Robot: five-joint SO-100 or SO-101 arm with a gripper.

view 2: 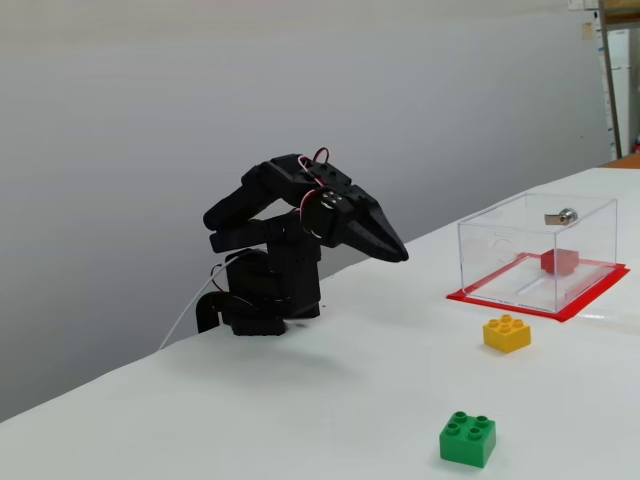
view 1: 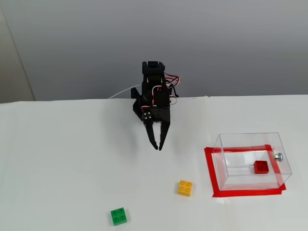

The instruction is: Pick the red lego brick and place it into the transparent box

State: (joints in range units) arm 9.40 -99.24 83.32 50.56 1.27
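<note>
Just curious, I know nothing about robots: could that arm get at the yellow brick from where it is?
Probably yes. The yellow brick lies alone on open table, nothing between it and the gripper; whether the arm stretches that far is unclear.

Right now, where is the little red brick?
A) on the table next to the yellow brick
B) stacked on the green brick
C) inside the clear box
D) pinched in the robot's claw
C: the red lego brick lies on the floor of the transparent box, away from the gripper, which holds nothing.
</note>
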